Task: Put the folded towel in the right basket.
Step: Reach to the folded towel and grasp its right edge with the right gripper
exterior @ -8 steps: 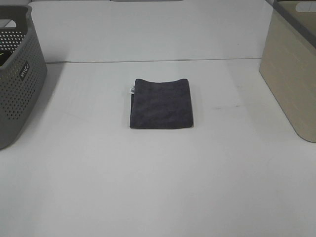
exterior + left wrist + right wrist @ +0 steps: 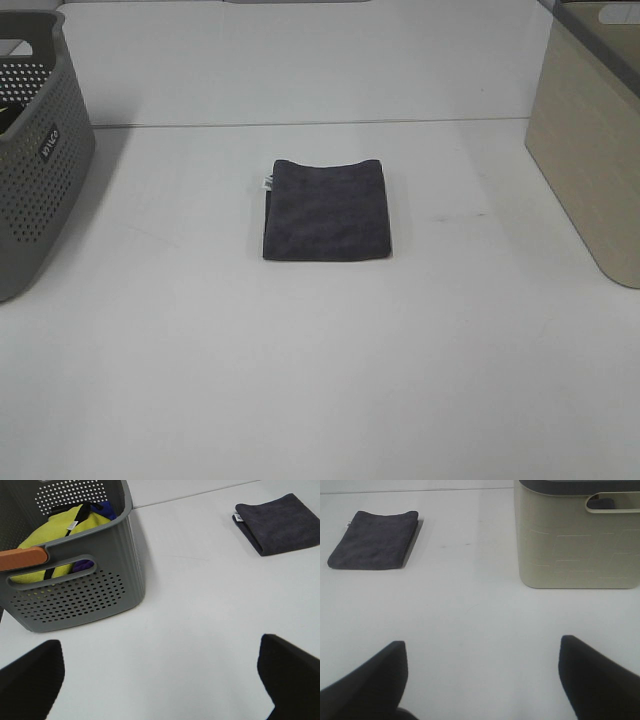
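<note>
The folded dark grey towel (image 2: 326, 209) lies flat in the middle of the white table; it also shows in the left wrist view (image 2: 277, 523) and the right wrist view (image 2: 374, 539). The right basket (image 2: 592, 140) is beige with a dark rim and stands at the table's right edge; it also shows in the right wrist view (image 2: 577, 537). My left gripper (image 2: 160, 677) is open and empty, far from the towel, near the grey basket. My right gripper (image 2: 480, 677) is open and empty, in front of the beige basket. Neither gripper shows in the exterior view.
A grey perforated basket (image 2: 35, 150) stands at the left edge; in the left wrist view (image 2: 75, 580) it holds yellow and blue cloths (image 2: 60, 527). The white table (image 2: 320, 370) stretches between the two baskets.
</note>
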